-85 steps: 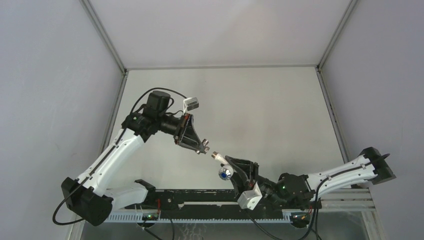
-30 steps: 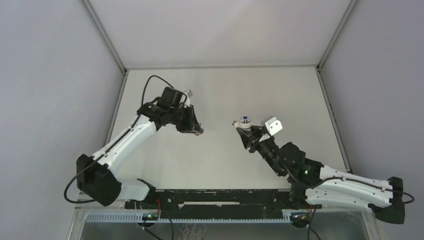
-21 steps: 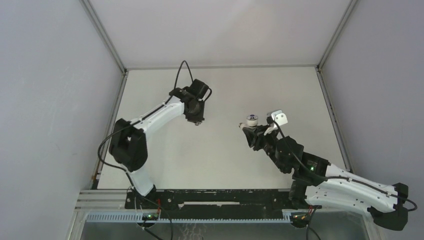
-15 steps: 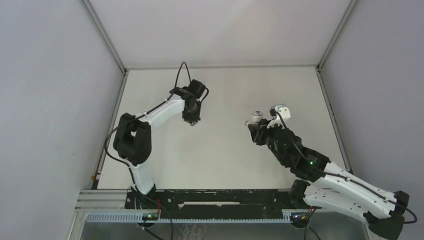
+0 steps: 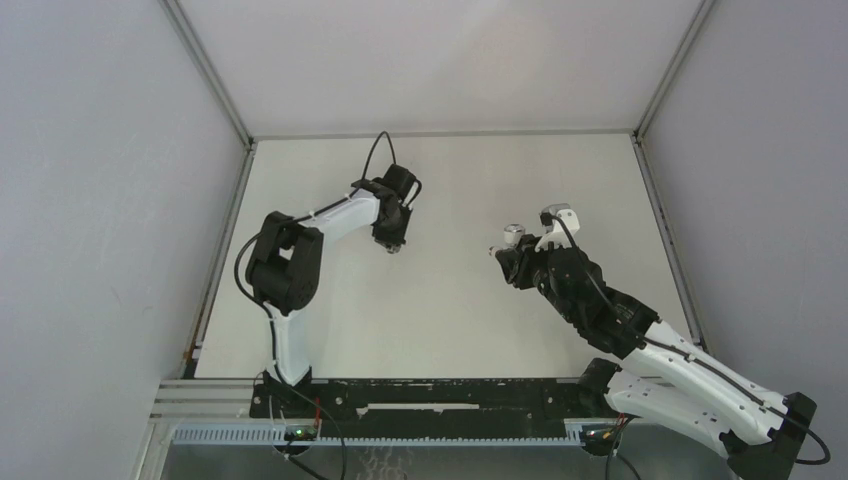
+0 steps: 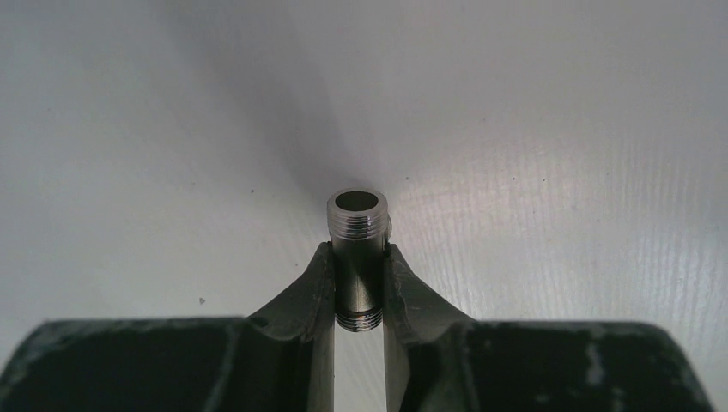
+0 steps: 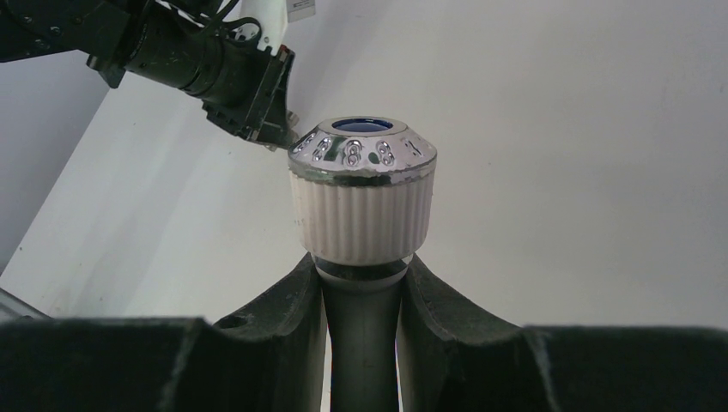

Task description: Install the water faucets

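My left gripper [image 5: 393, 243] is shut on the grey metal fitting [image 6: 357, 249], a short tube threaded at both ends with its open end pointing toward the camera. It hangs just above the white table. My right gripper [image 5: 512, 250] is shut on the grey stem [image 7: 362, 335] of the white tap piece [image 7: 362, 206]. Its ribbed white knob has a chrome top and a blue centre, and it also shows in the top view [image 5: 514, 232]. The two grippers are apart, the left one to the left of the right one. The left gripper also shows in the right wrist view [image 7: 257, 94].
The white table [image 5: 450, 190] is boxed in by grey walls with metal frame rails [image 5: 445, 132] at the back and sides. A black rail [image 5: 420, 395] runs along the near edge by the arm bases.
Both arms have come down from the near centre and moved toward the table's middle, each still holding its part. In the last half second the left one moved a little and the right one barely moved.
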Robot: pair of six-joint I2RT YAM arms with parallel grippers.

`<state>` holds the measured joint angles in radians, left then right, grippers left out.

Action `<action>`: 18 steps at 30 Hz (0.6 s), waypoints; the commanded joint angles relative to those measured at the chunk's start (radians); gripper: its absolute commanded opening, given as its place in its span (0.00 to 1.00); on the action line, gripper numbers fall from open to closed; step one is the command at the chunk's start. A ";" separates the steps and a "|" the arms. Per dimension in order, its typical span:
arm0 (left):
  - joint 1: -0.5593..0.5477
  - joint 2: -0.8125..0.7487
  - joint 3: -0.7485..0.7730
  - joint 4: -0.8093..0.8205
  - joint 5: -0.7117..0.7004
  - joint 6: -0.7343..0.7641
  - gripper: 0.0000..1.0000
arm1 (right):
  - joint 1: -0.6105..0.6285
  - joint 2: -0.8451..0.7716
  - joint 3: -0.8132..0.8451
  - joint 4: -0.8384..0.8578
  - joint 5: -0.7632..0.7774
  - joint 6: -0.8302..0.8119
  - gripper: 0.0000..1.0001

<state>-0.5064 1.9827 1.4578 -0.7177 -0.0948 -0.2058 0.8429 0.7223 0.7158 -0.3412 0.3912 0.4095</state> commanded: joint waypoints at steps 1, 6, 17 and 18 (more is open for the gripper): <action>-0.004 0.031 0.056 0.066 0.048 0.072 0.00 | -0.009 0.000 0.036 0.038 -0.033 0.032 0.00; -0.007 0.087 0.100 0.052 0.134 0.127 0.04 | -0.012 0.000 0.036 0.016 -0.031 0.037 0.00; -0.020 0.054 0.143 -0.001 0.098 0.133 0.64 | -0.025 -0.003 0.037 0.014 -0.041 0.038 0.00; -0.020 0.039 0.147 -0.005 0.070 0.131 0.67 | -0.027 -0.003 0.039 0.017 -0.047 0.037 0.00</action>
<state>-0.5220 2.0933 1.5642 -0.7132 0.0040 -0.0864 0.8295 0.7277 0.7158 -0.3710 0.3599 0.4297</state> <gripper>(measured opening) 0.627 0.370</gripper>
